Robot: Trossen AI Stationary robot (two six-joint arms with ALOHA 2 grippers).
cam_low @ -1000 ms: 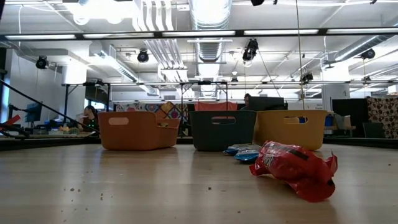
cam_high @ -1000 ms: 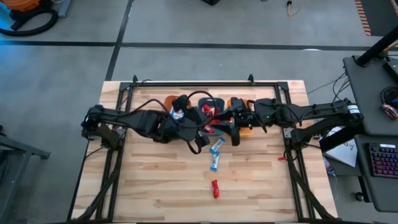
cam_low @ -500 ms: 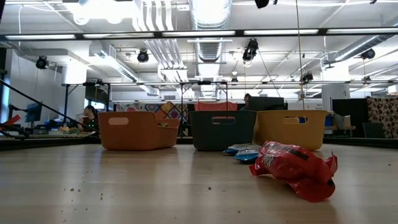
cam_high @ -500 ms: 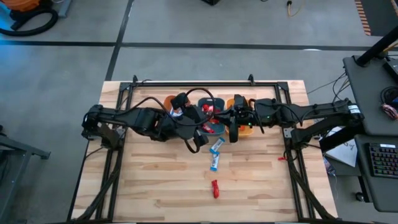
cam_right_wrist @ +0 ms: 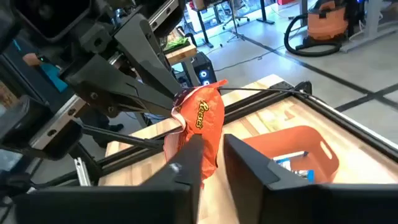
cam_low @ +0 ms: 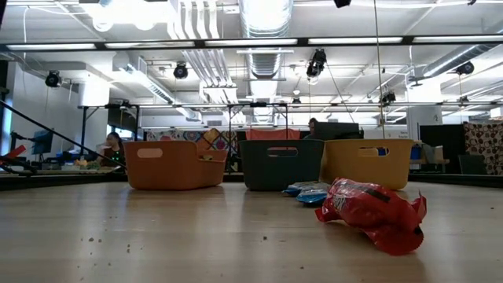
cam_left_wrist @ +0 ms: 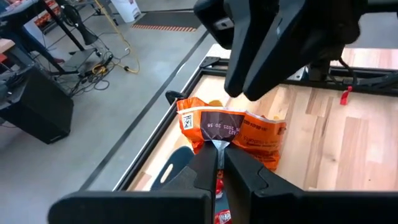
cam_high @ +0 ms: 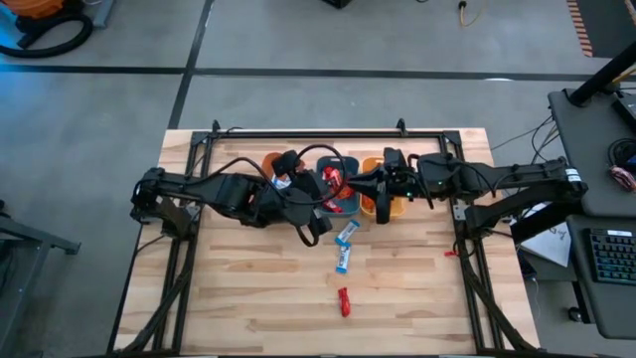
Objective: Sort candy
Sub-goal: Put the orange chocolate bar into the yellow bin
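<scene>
An orange wrapped candy [cam_left_wrist: 239, 132] hangs in the air between my two grippers, above the teal bin [cam_low: 281, 163]. My left gripper [cam_left_wrist: 217, 163] is shut on it. My right gripper [cam_right_wrist: 214, 163] is nearly shut, with the candy's lower end [cam_right_wrist: 202, 146] close to its fingers. Two blue-and-white candies [cam_high: 345, 245] and a red one [cam_high: 345, 301] lie flat on the table nearer the front. The low view shows the red candy [cam_low: 369, 212] close up and no gripper. My left gripper pinches the orange candy by the crimped edge at one end [cam_left_wrist: 217, 142], between the tips of its two fingers; the wrapper is lifted clear of the table and bins. My right gripper has one finger [cam_right_wrist: 191, 158] beside the candy's lower end; whether it touches, I cannot tell.
Three bins stand in a row at the table's far side: orange [cam_low: 174, 163], teal, and yellow-orange [cam_low: 368, 161]. The orange bin [cam_right_wrist: 292, 149] holds blue-and-white candy. Both arms cross above the bins. The wooden table [cam_high: 248, 288] has a black frame rail around it.
My right gripper has moved slightly above the bins, away from the left gripper. The left arm and the candies on the table have stayed where they were.
</scene>
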